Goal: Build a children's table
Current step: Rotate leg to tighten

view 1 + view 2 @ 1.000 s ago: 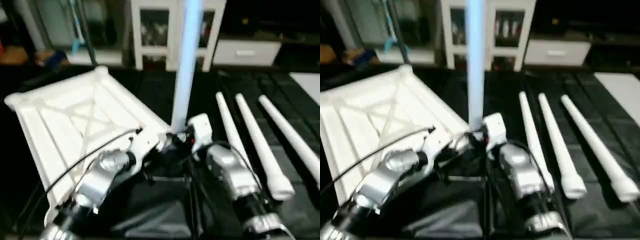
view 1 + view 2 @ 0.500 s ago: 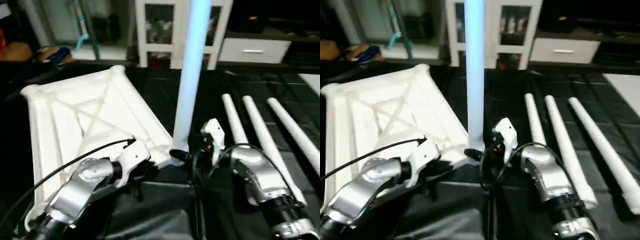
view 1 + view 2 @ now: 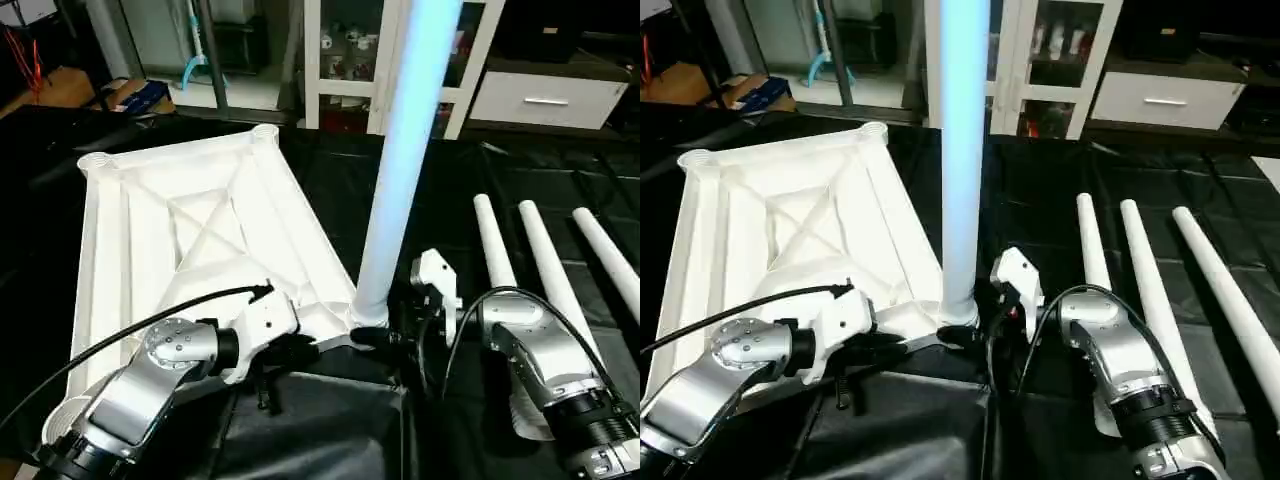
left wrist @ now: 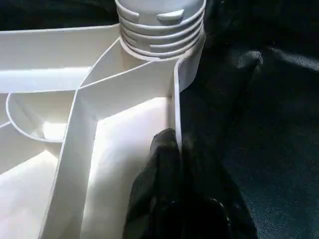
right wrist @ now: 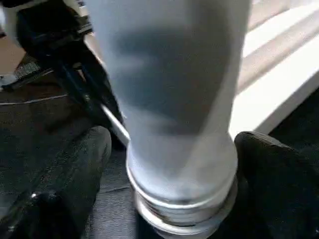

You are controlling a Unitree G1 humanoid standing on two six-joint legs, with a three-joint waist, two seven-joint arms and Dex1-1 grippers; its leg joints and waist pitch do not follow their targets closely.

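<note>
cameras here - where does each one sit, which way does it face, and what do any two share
Left eye view: head, facing forward and down at the table top, upright leg and three loose legs; both silver forearms show.
Right eye view: same head, slightly to the side, same scene and forearms.
Left wrist view: along the left gripper, shut on the top's rim below the corner socket.
Right wrist view: between the right gripper's open fingers, facing the upright leg's base.
Shared: all see that leg's threaded base.

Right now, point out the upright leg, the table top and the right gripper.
upright leg (image 3: 400,170), left eye view, middle of its shaft.
table top (image 3: 190,225), left eye view, ribbed underside.
right gripper (image 5: 172,164), right wrist view, between fingertips flanking the leg's base.
</note>
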